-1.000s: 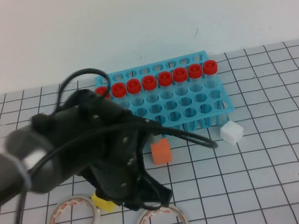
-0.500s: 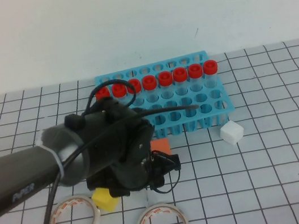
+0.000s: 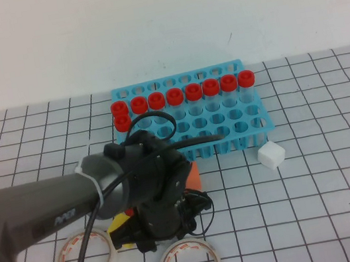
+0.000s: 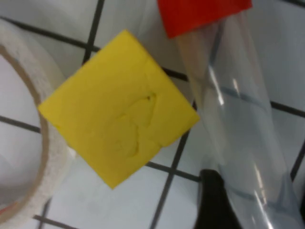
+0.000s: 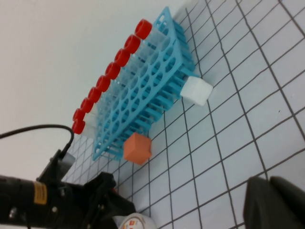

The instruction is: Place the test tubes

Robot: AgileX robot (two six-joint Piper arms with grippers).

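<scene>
**A:** Which step is this?

**B:** The pick-up, I'd judge. The left gripper [image 4: 259,210] is low near the front edge of the desk [image 3: 334,198], its arm bent steeply down. Its fingers are spread either side of a test tube [image 4: 228,105] lying flat beside a yellow block [image 4: 119,105].

**A:** And next?

**B:** Clench on it, lift, and turn it upright for the blue rack [image 3: 255,127]. The right gripper [image 5: 274,202] hangs over the desk's right side, clenched empty.

1. One blue plastic test tube rack [image 3: 258,124], toward the table's [image 3: 349,209] far edge.
2. Ten clear test tubes with red caps [image 3: 174,95]: nine standing in the rack, one lying [image 4: 238,119] on the table.
3. Two white tape rolls [image 3: 62,261], near the table's front edge.
4. Three foam cubes: one yellow [image 4: 119,107], one orange [image 5: 137,148], one white [image 3: 271,154].
</scene>
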